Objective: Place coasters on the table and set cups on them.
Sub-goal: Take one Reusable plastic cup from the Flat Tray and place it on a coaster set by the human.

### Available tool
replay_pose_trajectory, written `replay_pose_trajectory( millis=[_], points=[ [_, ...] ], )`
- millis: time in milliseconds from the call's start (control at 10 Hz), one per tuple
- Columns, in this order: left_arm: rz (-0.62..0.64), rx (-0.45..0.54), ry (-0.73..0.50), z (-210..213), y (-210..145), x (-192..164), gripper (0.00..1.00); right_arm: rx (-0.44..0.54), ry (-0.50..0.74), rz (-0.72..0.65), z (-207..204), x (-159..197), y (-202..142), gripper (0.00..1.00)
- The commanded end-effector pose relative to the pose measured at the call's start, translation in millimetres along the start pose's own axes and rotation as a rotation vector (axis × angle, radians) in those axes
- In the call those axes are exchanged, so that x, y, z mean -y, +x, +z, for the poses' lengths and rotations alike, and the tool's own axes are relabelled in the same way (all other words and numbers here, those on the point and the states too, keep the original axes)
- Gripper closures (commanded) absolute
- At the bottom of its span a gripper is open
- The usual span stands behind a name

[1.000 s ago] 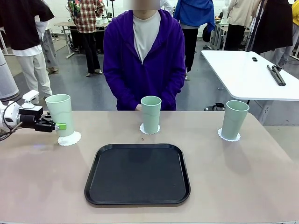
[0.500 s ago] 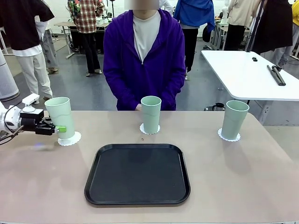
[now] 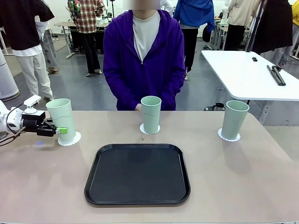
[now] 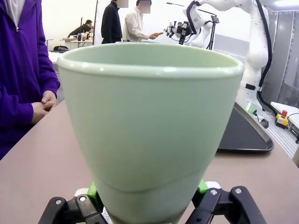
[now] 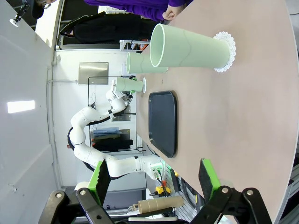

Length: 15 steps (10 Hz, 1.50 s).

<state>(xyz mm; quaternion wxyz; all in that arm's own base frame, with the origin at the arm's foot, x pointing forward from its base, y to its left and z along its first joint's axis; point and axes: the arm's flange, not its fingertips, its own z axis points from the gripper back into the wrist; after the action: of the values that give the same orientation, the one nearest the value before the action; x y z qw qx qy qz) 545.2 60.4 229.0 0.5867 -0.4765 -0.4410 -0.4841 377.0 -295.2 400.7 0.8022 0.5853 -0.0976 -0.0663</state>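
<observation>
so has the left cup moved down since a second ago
Yes. The left cup has come down onto its coaster, judged against the tray, with the left gripper clamped on it.

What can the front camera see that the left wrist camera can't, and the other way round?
Front view alone: all three cups at once, the middle cup and the right cup each standing on a coaster, and the whole black tray.

Left wrist view alone: the green pads squeezing the left cup's base up close, and the person's clasped hands.

Both: the left gripper shut on the left cup, the tan table, and the person in purple.
</observation>
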Motion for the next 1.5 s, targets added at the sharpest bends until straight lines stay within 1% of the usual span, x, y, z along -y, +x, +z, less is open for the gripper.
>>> replay_pose_trajectory(
  millis=[0,900,1000,1100,1400],
  points=[
    [-0.033,-0.007,-0.009,-1.5,-2.9,-7.1,0.17,0.004,-0.006,0.002,0.0,-0.9,-0.2,0.0],
    [-0.032,-0.049,-0.001,-4.1,-11.6,-16.1,0.17,0.004,-0.006,0.002,0.0,-0.9,-0.2,0.0],
    [-0.025,-0.054,-0.007,-5.3,-11.1,-16.1,0.07,0.004,-0.006,0.002,0.0,-0.9,-0.2,0.0],
    [-0.023,-0.055,-0.013,-5.0,-10.9,-15.6,0.0,0.004,-0.006,0.002,0.0,-0.9,-0.2,0.0],
    [-0.018,-0.058,-0.019,-4.4,-11.8,-16.4,0.0,0.004,-0.006,0.002,0.0,-0.9,-0.2,0.0]
  ],
)
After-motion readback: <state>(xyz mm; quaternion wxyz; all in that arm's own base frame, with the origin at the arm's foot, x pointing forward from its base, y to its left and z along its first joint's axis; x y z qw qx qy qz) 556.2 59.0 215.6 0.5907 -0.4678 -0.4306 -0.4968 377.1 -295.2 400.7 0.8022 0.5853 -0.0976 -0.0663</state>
